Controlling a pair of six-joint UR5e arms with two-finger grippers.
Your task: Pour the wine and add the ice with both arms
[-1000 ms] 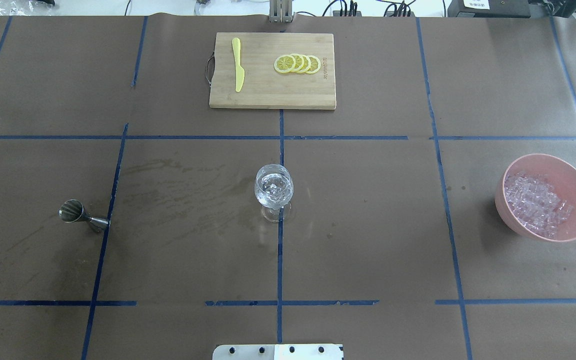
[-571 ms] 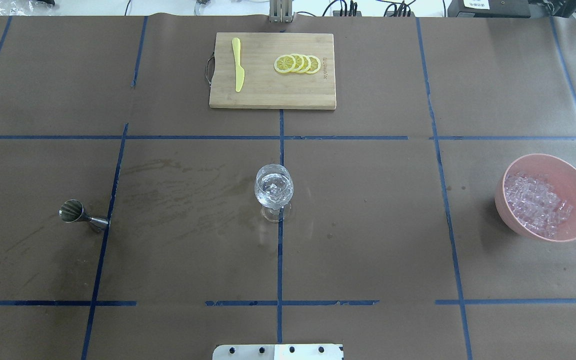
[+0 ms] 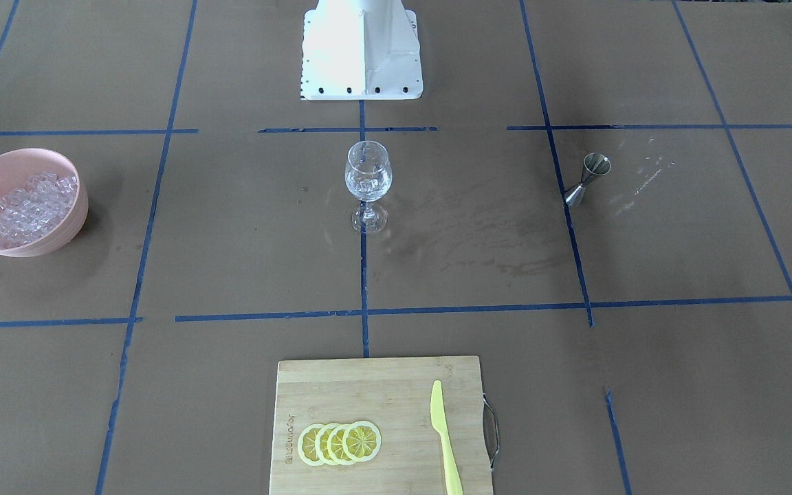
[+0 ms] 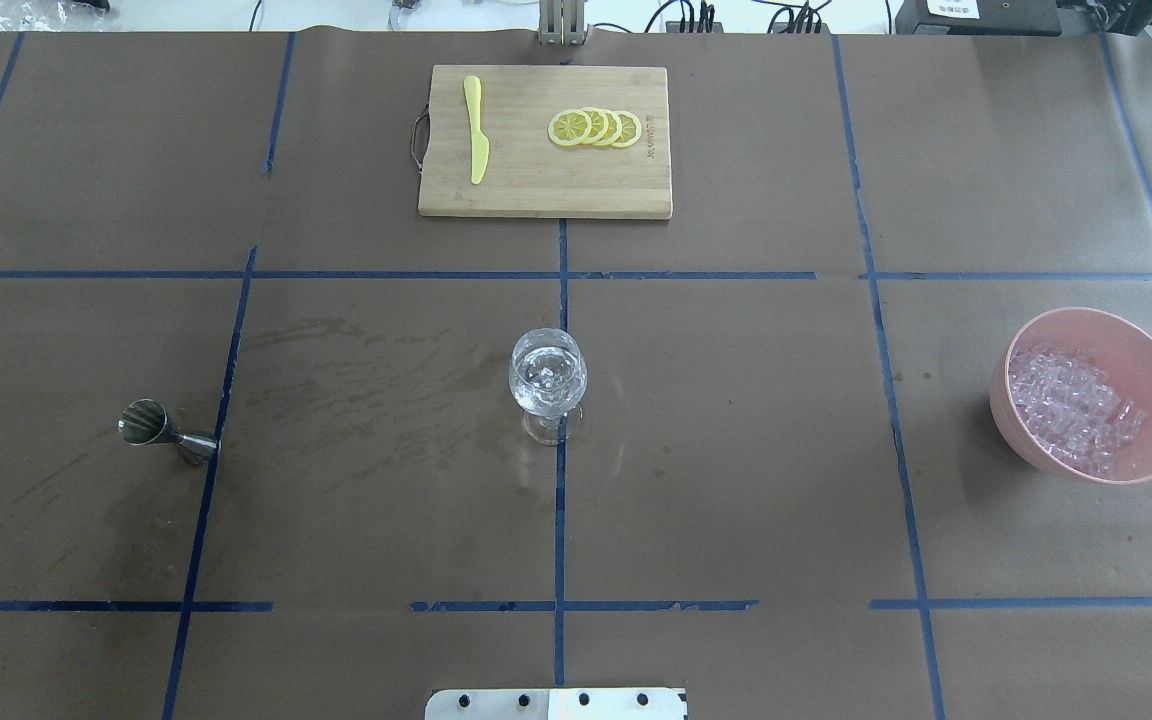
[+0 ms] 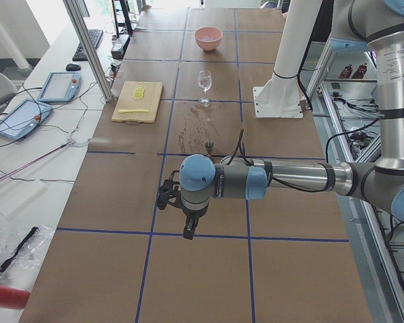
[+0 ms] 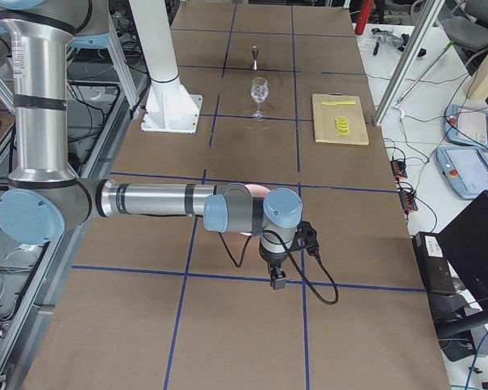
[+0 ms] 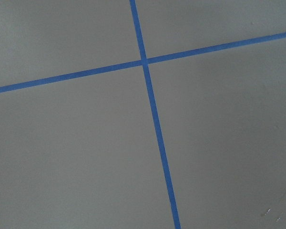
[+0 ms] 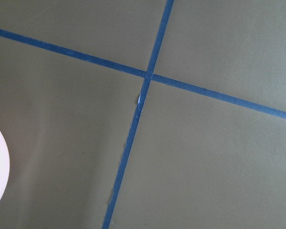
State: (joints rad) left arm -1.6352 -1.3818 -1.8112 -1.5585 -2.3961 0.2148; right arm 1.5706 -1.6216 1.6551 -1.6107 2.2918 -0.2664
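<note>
A clear stemmed glass [image 4: 547, 378] stands at the table's middle with a few glassy pieces inside; it also shows in the front view [image 3: 368, 180]. The ice [image 4: 1071, 405] is heaped in a pink bowl [image 4: 1151, 345] at the right. A small steel jigger [image 4: 151, 428] stands at the left. My left gripper [image 5: 188, 232] hangs over bare table beyond the jigger, seen only in the left side view. My right gripper [image 6: 275, 283] hangs near the bowl, seen in the right side view. I cannot tell whether either is open or shut.
A wooden cutting board [image 4: 536, 185] lies at the far middle with lemon slices [image 4: 596, 128] and a yellow knife [image 4: 476, 130]. The white pedestal [image 3: 361, 48] stands at the robot's side. Both wrist views show brown paper with blue tape lines, and the right one also the bowl's edge.
</note>
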